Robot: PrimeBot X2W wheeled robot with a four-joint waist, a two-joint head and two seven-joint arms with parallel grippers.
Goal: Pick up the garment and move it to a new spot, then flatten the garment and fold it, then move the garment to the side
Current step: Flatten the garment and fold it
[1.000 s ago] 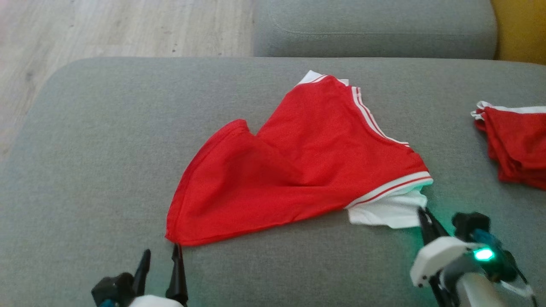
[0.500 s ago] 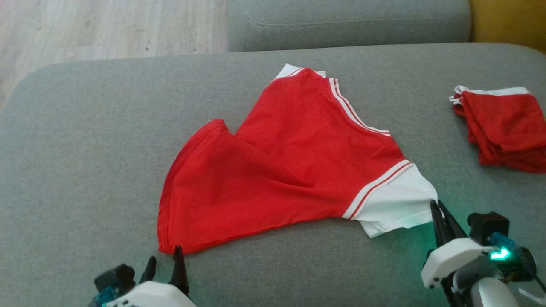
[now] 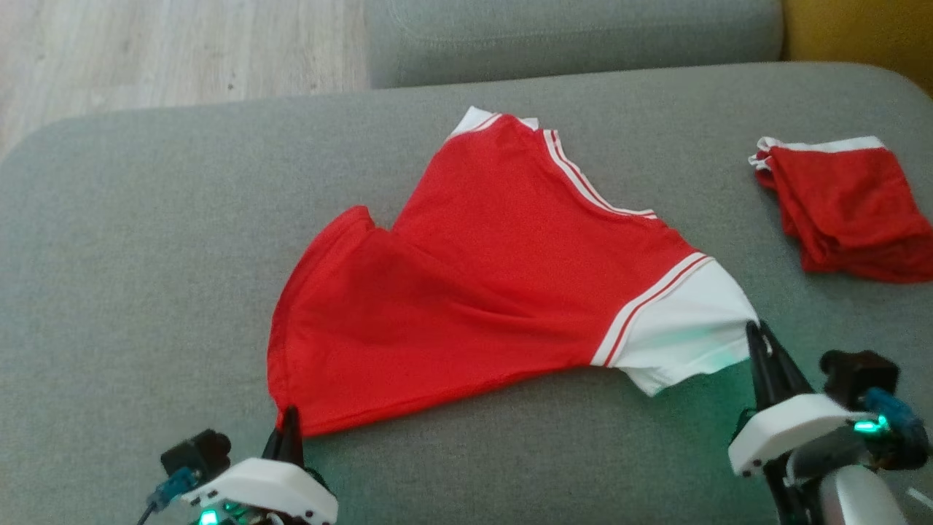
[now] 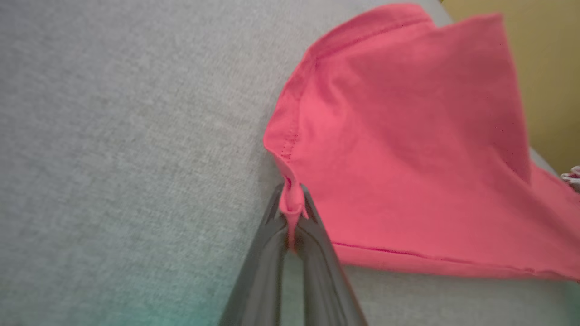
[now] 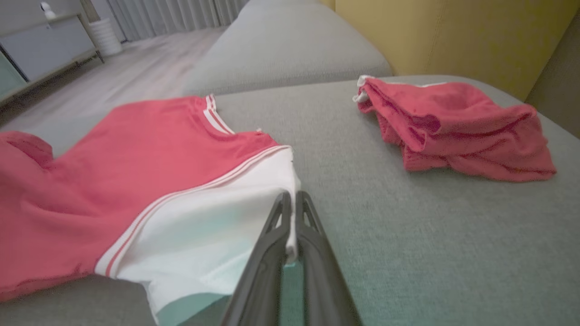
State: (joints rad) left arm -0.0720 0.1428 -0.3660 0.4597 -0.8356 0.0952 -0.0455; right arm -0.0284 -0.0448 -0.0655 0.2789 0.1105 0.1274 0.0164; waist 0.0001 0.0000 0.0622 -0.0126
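The garment [image 3: 496, 270] is a red shirt with white striped trim and a white sleeve, spread over the grey sofa cushion [image 3: 146, 240]. My left gripper [image 3: 289, 423] is shut on the garment's near left corner; the left wrist view shows red cloth [image 4: 408, 149] pinched between the tips of that gripper [image 4: 292, 203]. My right gripper [image 3: 754, 334] is shut on the edge of the white sleeve [image 3: 685, 328]; in the right wrist view the sleeve's [image 5: 217, 213] hem sits between that gripper's [image 5: 291, 199] closed fingers.
A second red garment [image 3: 845, 204] lies folded in a heap at the right of the cushion, also visible as the red heap [image 5: 453, 131] in the right wrist view. Another grey cushion [image 3: 568, 36] lies beyond, wooden floor [image 3: 146, 51] at far left, a yellow surface [image 5: 453, 31] behind.
The left gripper closed on the garment's near left corner. The right gripper pulled the white sleeve out to the right, spreading it. The head camera shifted, so the scene slid left.
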